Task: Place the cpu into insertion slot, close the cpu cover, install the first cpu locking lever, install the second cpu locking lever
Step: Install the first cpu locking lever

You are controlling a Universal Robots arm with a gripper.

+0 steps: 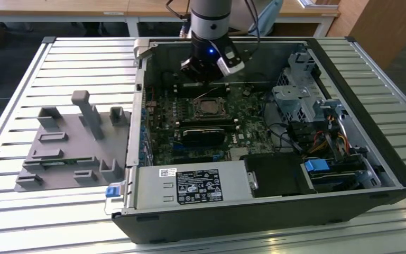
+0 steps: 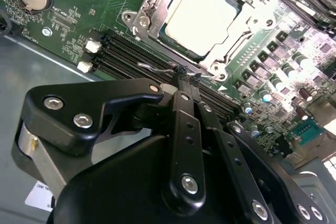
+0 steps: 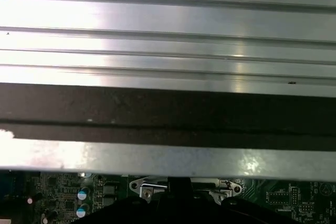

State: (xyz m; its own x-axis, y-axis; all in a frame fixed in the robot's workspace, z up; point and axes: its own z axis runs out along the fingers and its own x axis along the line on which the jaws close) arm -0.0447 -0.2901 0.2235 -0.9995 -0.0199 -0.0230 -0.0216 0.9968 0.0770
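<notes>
The cpu [image 2: 202, 17] lies in the insertion slot [image 1: 206, 109] on the green board, its silver top showing. The cpu cover [image 2: 157, 3] is folded down around it as a silvery frame, also visible as a silvery cpu cover [image 3: 149, 186] in the first wrist view. A thin wire locking lever [image 2: 155, 67] runs along the socket's edge beside the memory slots. My gripper [image 2: 181, 73] is shut, its black fingertips touching the hooked end of that lever. In the exterior view the gripper [image 1: 204, 79] hangs just behind the socket, inside the case.
The open computer case [image 1: 344, 58] lies on a slatted metal table [image 1: 83, 58]. A white-labelled power supply box [image 1: 188, 186] fills the near side. Drive cages and cables [image 1: 316, 127] sit on the exterior view's right. A grey fixture plate [image 1: 69, 143] stands on the left.
</notes>
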